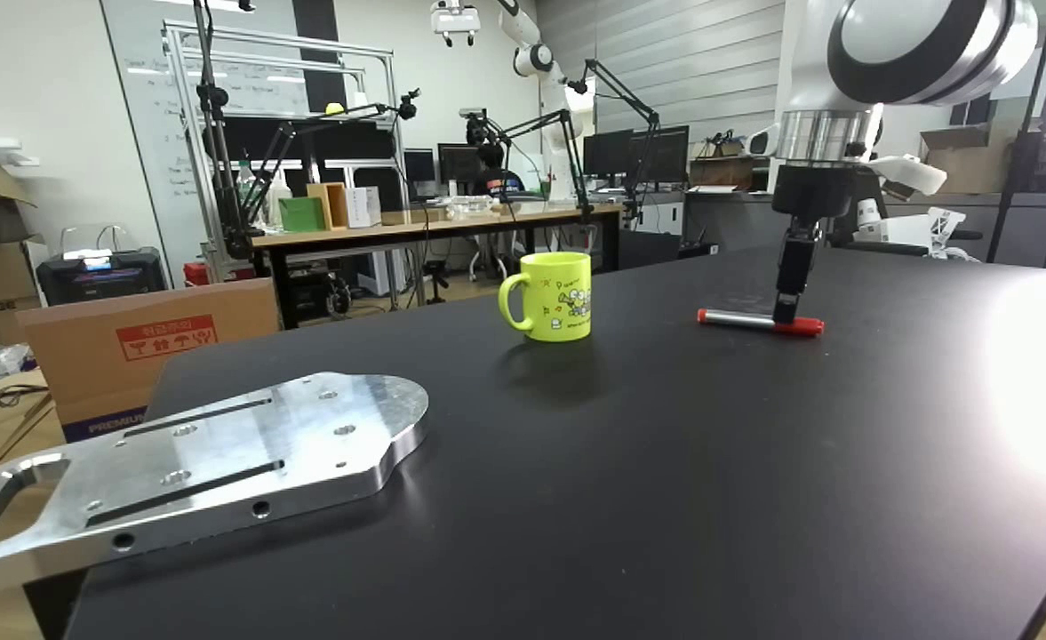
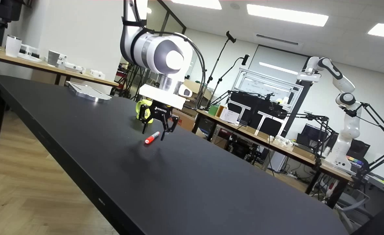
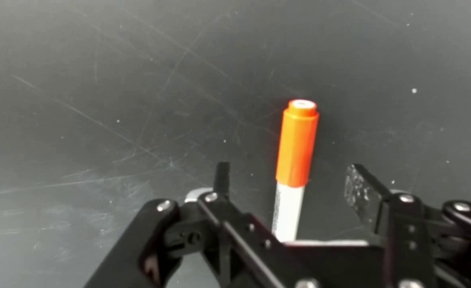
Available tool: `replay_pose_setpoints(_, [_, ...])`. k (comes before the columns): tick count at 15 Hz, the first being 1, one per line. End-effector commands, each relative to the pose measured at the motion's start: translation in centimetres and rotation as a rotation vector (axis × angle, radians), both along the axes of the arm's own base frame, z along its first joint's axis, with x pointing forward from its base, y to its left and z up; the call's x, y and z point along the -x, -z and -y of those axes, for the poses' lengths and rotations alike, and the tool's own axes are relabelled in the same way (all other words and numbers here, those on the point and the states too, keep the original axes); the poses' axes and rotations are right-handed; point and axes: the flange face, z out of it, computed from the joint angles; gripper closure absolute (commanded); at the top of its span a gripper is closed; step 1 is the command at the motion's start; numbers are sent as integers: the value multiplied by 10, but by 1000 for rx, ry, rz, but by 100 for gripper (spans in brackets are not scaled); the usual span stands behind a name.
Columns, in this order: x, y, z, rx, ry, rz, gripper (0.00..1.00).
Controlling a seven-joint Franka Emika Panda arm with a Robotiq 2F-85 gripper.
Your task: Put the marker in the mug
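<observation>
The red marker [image 1: 740, 319] with a whitish middle lies flat on the black table. It also shows in an exterior view [image 2: 151, 138] and, looking orange, in the wrist view [image 3: 297, 150]. My gripper [image 1: 786, 311] is open and points down over the marker. In the wrist view the open fingers [image 3: 289, 165] stand on either side of the marker with gaps to both. The marker's near end is hidden behind the gripper body there. The yellow-green mug [image 1: 558, 298] stands upright, handle to the side. In an exterior view the mug [image 2: 143, 102] is partly hidden behind the gripper [image 2: 153, 135]. It is out of the wrist view.
A silver metal plate [image 1: 256, 444] lies at the table's edge, also seen in an exterior view [image 2: 89, 92]. Cardboard boxes [image 1: 158, 333] stand beyond that edge. The black table [image 2: 195, 182] carries the mug and marker.
</observation>
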Motion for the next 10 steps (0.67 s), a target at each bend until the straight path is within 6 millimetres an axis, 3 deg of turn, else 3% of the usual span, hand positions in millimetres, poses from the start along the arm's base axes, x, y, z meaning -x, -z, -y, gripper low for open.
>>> replay_pose_setpoints(1, [-1,15,4,-13,50,-18,57])
replay_pose_setpoints(4, [1,20,7,-12,79,-45,77])
replay_pose_setpoints(7, [0,5,8,21,186,-126,96])
replay_pose_setpoints(8, [2,-3,9,15,209,-171,99])
replay_pose_setpoints(10, [1,-19,14,-1,232,-236,95])
